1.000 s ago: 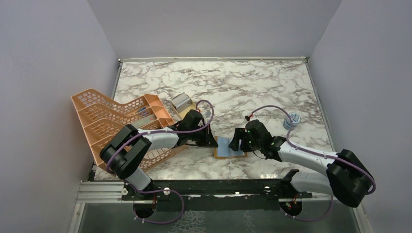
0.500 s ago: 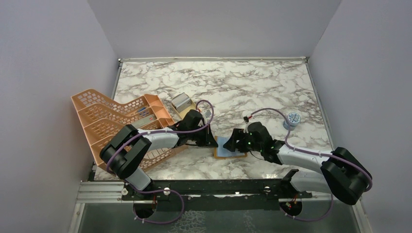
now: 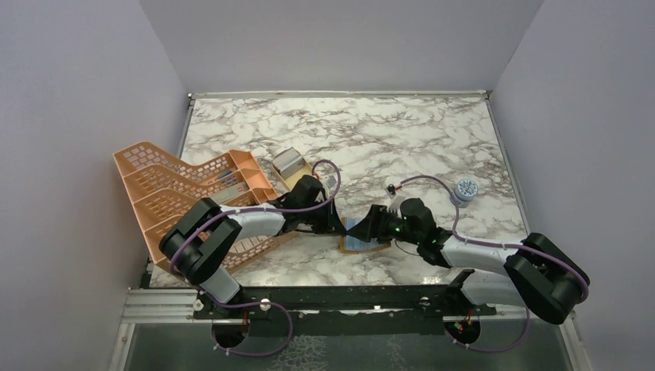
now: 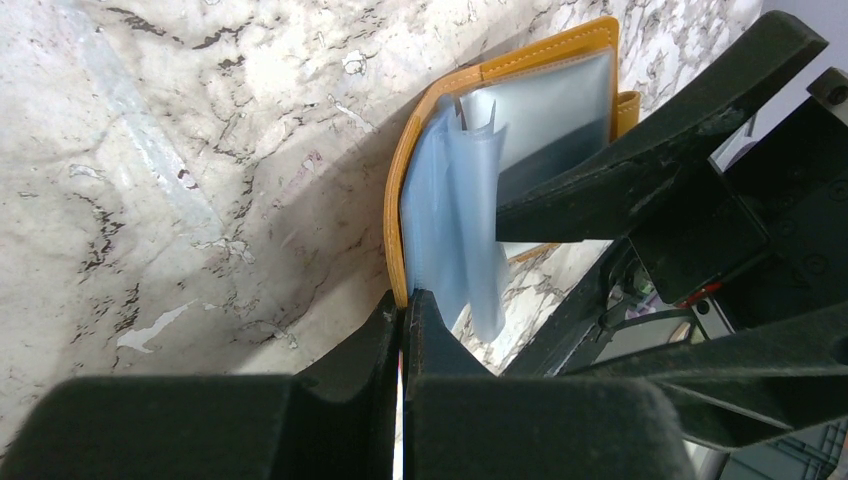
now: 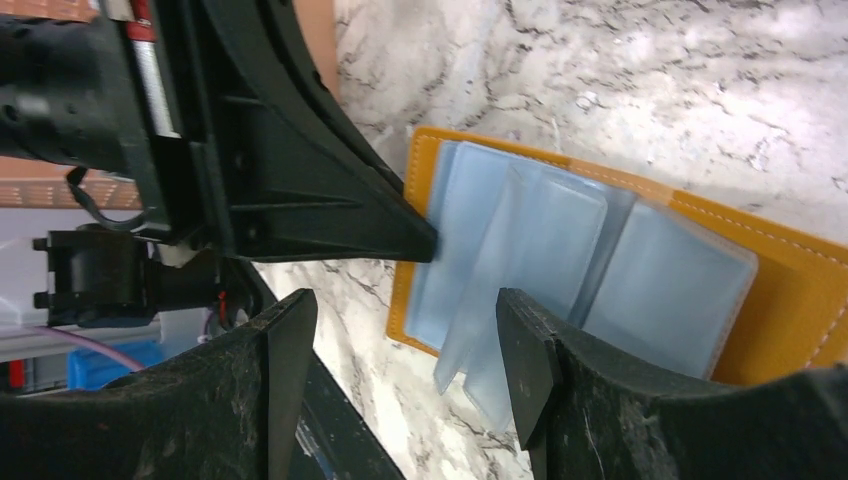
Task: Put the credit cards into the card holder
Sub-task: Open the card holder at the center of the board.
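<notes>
The card holder lies open on the marble table, orange cover down and pale blue sleeves fanned upward. It sits right at the tips of my left gripper and partly between the fingers of my right gripper.

My left jaws are pressed together on the orange edge nearest them. I read that as an anchor, pinning the cover so the wallet cannot slide or fold shut. My right jaws are spread wide and grip nothing, with the loose sleeve ends standing in the gap between them. One right finger reaches over the sleeves, probably to separate them and open a pocket.

The sleeves look empty and translucent, and I can make out no credit cards in them or in either gripper. Beyond my left jaws, away from the wallet, a small tan dish holds something flat and grey, possibly the cards, though it is too small to tell. The peach rack sits on the outer side of the left arm.
</notes>
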